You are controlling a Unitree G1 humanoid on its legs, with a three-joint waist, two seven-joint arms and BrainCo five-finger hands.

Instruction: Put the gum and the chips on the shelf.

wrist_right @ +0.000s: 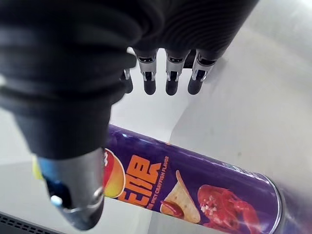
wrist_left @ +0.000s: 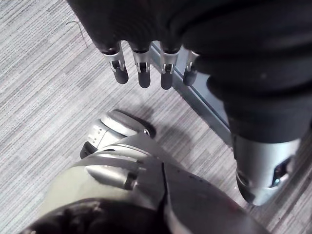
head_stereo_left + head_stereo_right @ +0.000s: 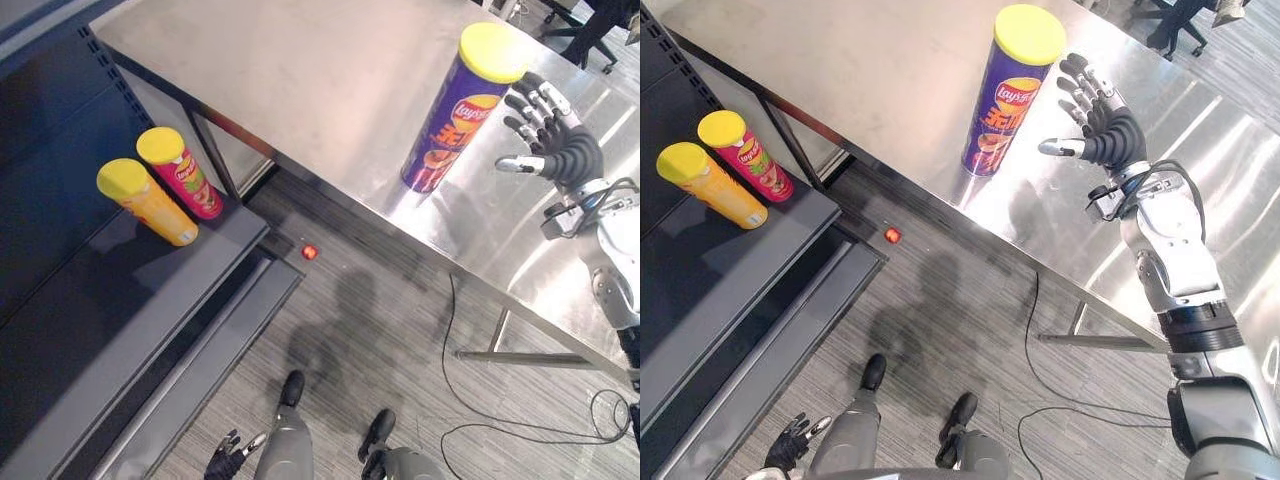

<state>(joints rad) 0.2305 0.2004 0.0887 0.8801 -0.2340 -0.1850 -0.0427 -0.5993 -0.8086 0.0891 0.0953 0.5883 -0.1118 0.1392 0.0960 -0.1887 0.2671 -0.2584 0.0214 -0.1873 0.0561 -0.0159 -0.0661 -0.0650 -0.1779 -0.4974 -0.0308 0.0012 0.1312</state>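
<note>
A tall purple chips can [image 3: 460, 110] with a yellow lid stands upright on the steel table [image 3: 300, 80]. My right hand [image 3: 545, 125] hovers open just to its right, palm facing the can, a small gap between them; the can [image 1: 195, 187] shows past the thumb in the right wrist view. Two more cans stand on the dark shelf [image 3: 90, 320] at the left: an orange one [image 3: 147, 203] and a red one [image 3: 180, 172], both yellow-lidded. My left hand [image 3: 228, 460] hangs low by the floor, fingers [image 2: 141, 73] relaxed and holding nothing.
A small red object [image 3: 309, 252] lies on the floor between the shelf and the table. The shelf has a lower ledge [image 3: 200, 370] along its front. A black office chair [image 3: 590, 35] stands beyond the table's far right corner.
</note>
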